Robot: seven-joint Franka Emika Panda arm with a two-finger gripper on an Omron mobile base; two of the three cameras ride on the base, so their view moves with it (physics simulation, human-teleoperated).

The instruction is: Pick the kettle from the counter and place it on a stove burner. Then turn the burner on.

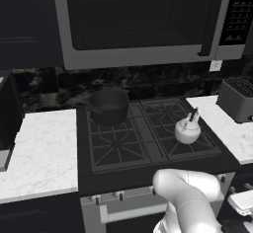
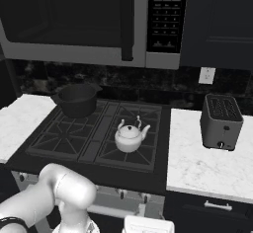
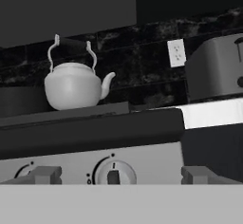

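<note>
The small white-silver kettle (image 1: pixel 188 131) (image 2: pixel 129 137) (image 3: pixel 73 88) stands upright on the front right stove burner (image 1: pixel 193 147) (image 2: pixel 126 156), its light handle raised. White marble counter (image 1: pixel 39 153) (image 2: pixel 207 163) lies on both sides of the black cooktop. My gripper (image 3: pixel 121 175) is low in front of the stove's front panel, open and holding nothing. Its grey fingertips (image 3: pixel 47 174) stand wide apart on either side of a round control knob (image 3: pixel 113 173), close to it. I cannot tell whether they touch the knob. Nothing shows whether the burner is lit.
A wide dark saucepan (image 1: pixel 108 106) (image 2: pixel 76 100) sits on the back left burner. A toaster (image 1: pixel 238 98) (image 2: pixel 221 122) (image 3: pixel 216 69) stands on the right counter below a wall outlet (image 3: pixel 176 52). A microwave (image 1: pixel 138 19) hangs above the stove. Another knob (image 3: pixel 23 172) is at the left.
</note>
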